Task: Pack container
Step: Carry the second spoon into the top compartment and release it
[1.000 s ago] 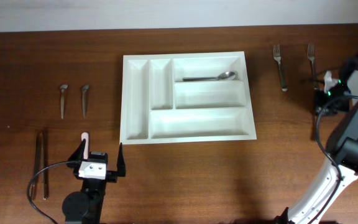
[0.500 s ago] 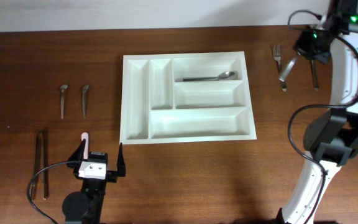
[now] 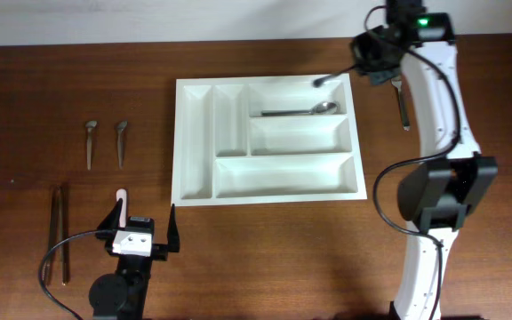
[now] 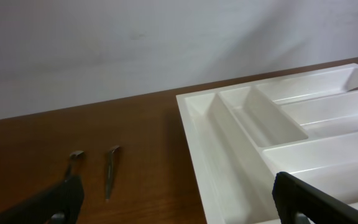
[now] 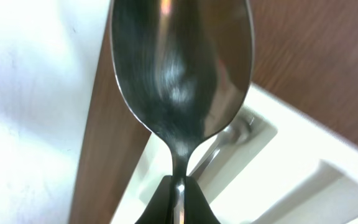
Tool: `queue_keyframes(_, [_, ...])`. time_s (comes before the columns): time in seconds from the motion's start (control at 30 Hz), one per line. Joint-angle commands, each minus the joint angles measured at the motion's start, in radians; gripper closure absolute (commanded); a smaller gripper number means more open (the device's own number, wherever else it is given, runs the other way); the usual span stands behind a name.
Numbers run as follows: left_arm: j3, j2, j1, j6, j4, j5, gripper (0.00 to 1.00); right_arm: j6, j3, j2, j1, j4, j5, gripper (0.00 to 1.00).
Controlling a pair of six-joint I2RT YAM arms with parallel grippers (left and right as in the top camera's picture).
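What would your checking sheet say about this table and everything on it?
Surface: brown wooden table.
Job's things: white tray, one spoon in its top long slot.
Clutter: fork on the right; two short tools and two sticks on the left.
Grippers: left gripper open, empty; right gripper shut on a second spoon above the tray's corner.
Cables: black cable looping at the front left.
Surroundings: white wall behind.

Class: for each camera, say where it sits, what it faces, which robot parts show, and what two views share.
Overhead: above table, looking down on container; left gripper, right gripper show.
Left wrist: low, facing container corner; open left gripper shows.
Right wrist: over container corner, looking along spoon; shut right gripper shows.
Shared: spoon, overhead and right wrist.
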Motion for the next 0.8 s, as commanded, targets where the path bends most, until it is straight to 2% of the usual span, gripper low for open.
queue_keyframes(0.0, [-0.005, -0.005, 0.006, 0.013, -0.002, 0.004, 0.01, 0.173, 0.006, 0.001, 0.058, 0.002, 0.097, 0.96])
queue_keyframes(0.17, [-0.005, -0.005, 0.006, 0.013, -0.002, 0.004, 0.01, 0.275, -0.027, 0.006, 0.125, 0.018, 0.148, 0.96])
queue_keyframes(0.33, [-0.005, -0.005, 0.006, 0.013, -0.002, 0.004, 0.01, 0.296, -0.072, 0.020, 0.166, 0.102, 0.150, 0.96])
queue_keyframes(0.5, [-0.005, -0.005, 0.006, 0.013, -0.002, 0.004, 0.01, 0.417, -0.103, 0.058, 0.185, 0.112, 0.147, 0.96])
queue_keyframes(0.77, [-0.005, -0.005, 0.006, 0.013, -0.002, 0.004, 0.01, 0.465, -0.104, 0.117, 0.186, 0.164, 0.141, 0.96])
